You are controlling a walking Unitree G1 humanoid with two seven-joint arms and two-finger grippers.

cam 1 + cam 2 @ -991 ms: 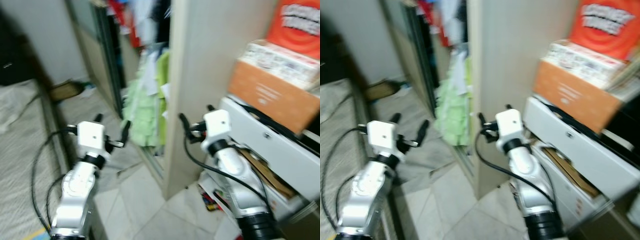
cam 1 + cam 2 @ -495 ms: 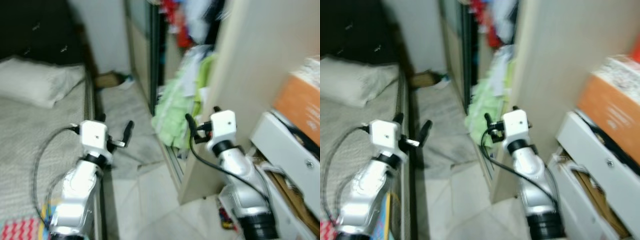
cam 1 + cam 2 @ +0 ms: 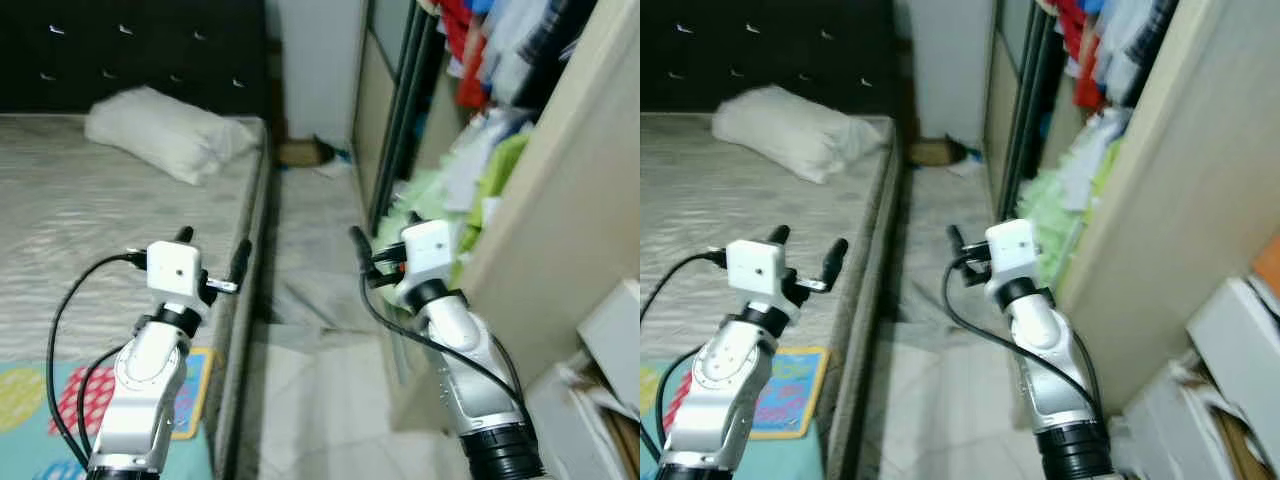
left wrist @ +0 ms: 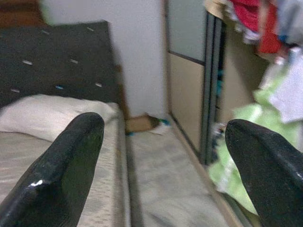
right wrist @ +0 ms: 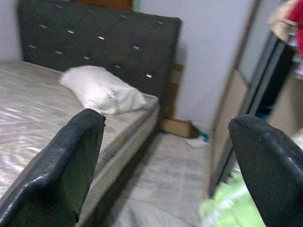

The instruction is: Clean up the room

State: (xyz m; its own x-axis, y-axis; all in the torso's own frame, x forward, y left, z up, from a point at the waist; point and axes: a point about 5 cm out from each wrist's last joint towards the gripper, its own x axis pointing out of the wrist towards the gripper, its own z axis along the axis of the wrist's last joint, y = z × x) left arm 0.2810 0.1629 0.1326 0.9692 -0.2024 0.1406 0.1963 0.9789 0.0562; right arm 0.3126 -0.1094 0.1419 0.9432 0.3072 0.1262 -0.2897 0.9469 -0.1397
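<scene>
Left gripper [image 3: 212, 257] lower left of frame, raised over edge of grey-sheeted bed [image 3: 90, 200], fingers spread wide, holding nothing. Right gripper [image 3: 372, 255] at centre, fingers likewise apart, empty. Crumpled grey cloth [image 3: 315, 300] on floor in aisle, centre. White pillow [image 3: 165, 133] upper left. Pale green clothes pile [image 3: 425, 205] spilling from wardrobe, right.

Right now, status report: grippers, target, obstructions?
Left gripper and right gripper open, empty, raised. Green clothes spilling from wardrobe. Grey cloth on the aisle floor ahead.
</scene>
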